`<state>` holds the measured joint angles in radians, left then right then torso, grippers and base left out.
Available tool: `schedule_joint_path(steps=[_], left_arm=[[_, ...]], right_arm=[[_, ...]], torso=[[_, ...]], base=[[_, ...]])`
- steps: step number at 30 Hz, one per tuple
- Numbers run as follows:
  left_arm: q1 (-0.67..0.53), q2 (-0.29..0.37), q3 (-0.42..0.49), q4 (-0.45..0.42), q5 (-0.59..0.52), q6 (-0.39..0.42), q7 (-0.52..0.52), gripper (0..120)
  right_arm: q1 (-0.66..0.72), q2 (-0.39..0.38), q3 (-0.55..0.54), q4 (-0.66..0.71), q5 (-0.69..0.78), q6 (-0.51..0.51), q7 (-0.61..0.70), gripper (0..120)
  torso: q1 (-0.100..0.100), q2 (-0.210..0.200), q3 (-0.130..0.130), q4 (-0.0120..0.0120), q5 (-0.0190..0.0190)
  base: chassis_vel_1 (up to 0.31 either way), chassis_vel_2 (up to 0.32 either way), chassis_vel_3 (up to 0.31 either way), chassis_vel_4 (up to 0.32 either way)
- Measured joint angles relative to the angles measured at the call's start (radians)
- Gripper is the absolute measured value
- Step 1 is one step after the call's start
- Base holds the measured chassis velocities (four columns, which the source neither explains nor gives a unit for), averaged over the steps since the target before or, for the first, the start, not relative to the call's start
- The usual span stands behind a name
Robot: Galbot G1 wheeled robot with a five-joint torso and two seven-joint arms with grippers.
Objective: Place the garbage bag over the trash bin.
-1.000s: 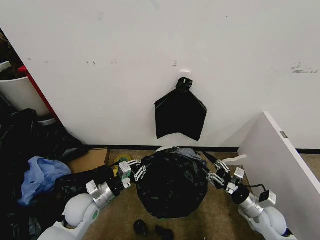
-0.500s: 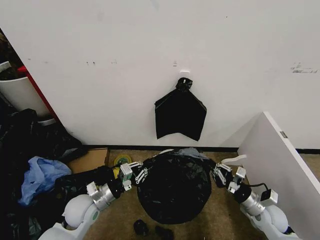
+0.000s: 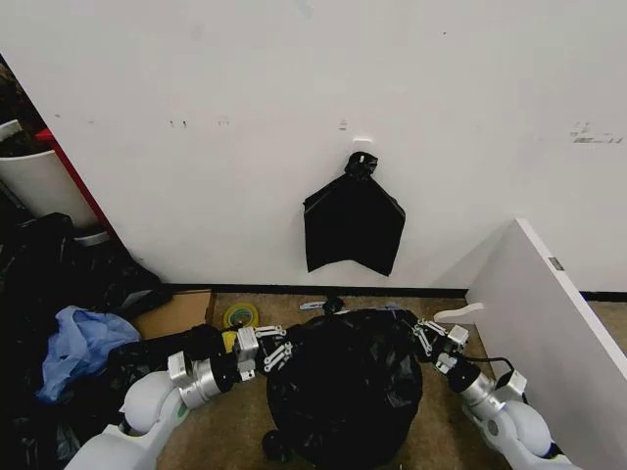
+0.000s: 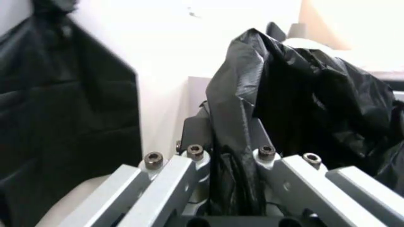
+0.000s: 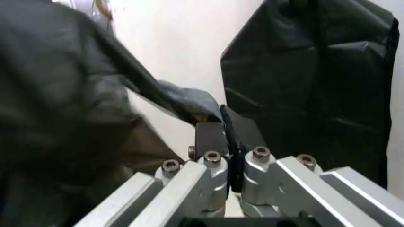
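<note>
The garbage bag [image 3: 343, 387] is covering the trash bin completely, hiding its rim and walls, and the picture's lower edge is cutting off the bag's bottom. In the right wrist view the near bag folds [image 5: 63, 109] are blurring.

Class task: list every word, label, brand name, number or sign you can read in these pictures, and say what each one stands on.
None: no readable text anywhere.
The garbage bag, held by the left gripper and right gripper, is plain black.
The wall carries only faint marks, not letters.
</note>
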<state>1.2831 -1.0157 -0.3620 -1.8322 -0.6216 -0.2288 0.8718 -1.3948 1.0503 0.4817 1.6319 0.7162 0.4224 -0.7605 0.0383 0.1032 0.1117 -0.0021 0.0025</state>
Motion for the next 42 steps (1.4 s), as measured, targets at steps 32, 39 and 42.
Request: schedule_joint_path(steps=[32,39,42], left_arm=[[-0.003,-0.055,0.054,-0.039,-0.068,0.013,-0.467,5],[0.01,-0.073,0.086,-0.066,0.013,-0.029,-0.596,5],[0.01,-0.078,0.099,-0.075,0.043,-0.032,-0.654,5]], right_arm=[[-0.075,0.041,-0.032,0.23,-0.204,0.055,0.828,73],[-0.178,0.02,-0.159,0.55,-0.238,-0.138,0.981,77],[-0.184,0.019,-0.218,0.629,-0.303,-0.218,1.063,66]], torso=[[0.0,0.0,0.0,0.0001,0.0002],[0.0,0.0,0.0,0.0,0.0001],[0.0,0.0,0.0,0.0002,0.0003]], base=[[0.0,0.0,0.0,0.0],[0.0,0.0,0.0,0.0],[0.0,0.0,0.0,0.0]])
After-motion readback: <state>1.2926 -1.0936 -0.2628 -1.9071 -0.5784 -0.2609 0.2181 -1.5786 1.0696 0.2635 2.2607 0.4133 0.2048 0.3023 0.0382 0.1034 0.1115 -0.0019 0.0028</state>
